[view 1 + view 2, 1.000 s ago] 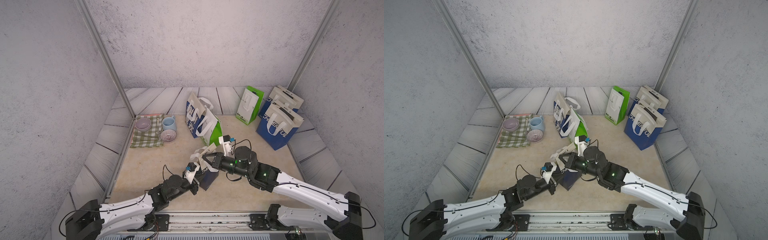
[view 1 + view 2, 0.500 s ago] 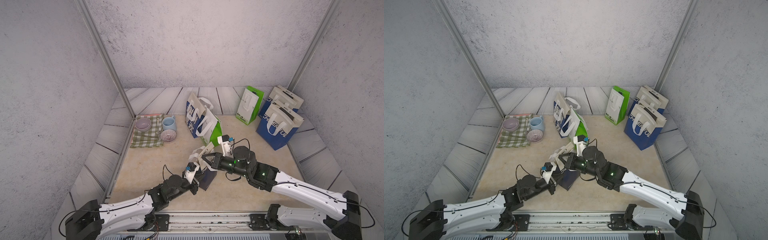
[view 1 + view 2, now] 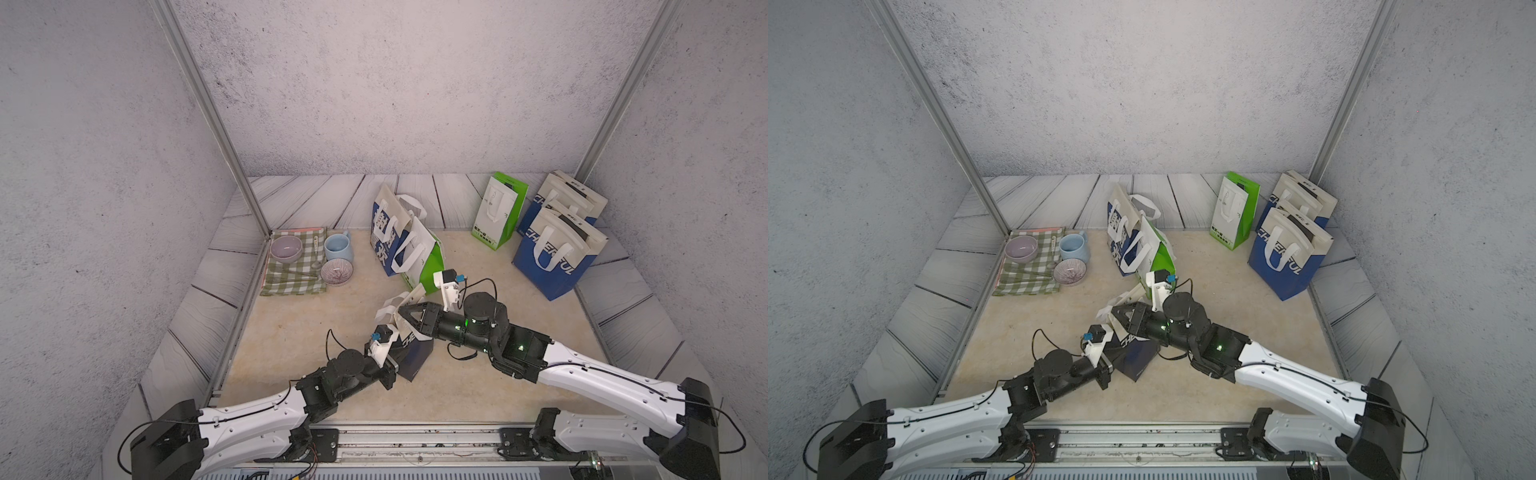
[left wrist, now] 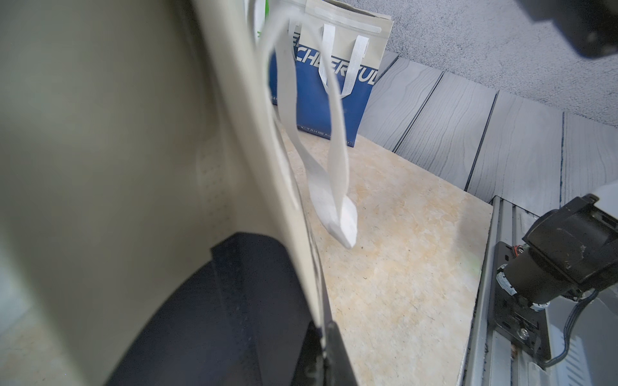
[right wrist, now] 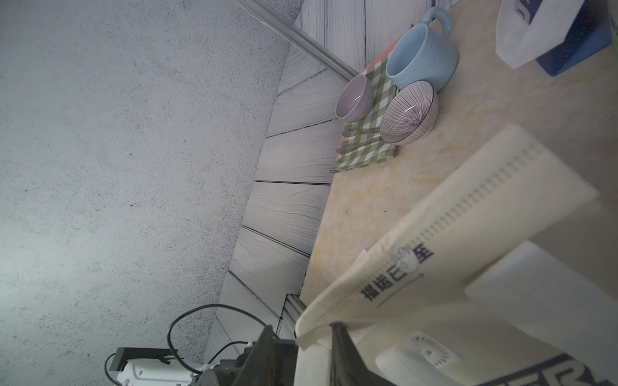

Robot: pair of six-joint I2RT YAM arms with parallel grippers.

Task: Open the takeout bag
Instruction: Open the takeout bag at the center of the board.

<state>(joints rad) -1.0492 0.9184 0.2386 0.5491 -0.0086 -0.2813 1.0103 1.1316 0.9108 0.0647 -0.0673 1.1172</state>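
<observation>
The takeout bag (image 3: 412,354), small, navy below and cream at the rim, with white handles, stands tilted mid-table in both top views (image 3: 1136,358). My left gripper (image 3: 395,335) comes from the near left and is shut on one cream side wall (image 4: 133,133) of the bag. In the left wrist view that wall is pinched between its fingertips (image 4: 327,334). My right gripper (image 3: 401,310) reaches in from the right at the bag's top. Its jaws stand apart, with the cream rim flap (image 5: 434,250) lying between and over its fingers (image 5: 302,329).
A leaning blue-and-white bag (image 3: 386,232) and a green bag (image 3: 424,262) stand just behind. At the back right are a green-white bag (image 3: 498,212) and two blue bags (image 3: 557,257). A checked cloth (image 3: 291,278) holds a purple bowl, with a striped bowl and a blue mug (image 3: 337,247) at its right edge. The arms' rail (image 3: 415,440) runs along the front.
My right gripper's jaws have parted from the bag's rim, which they pinched a second ago. The left gripper has kept its hold and barely moved.
</observation>
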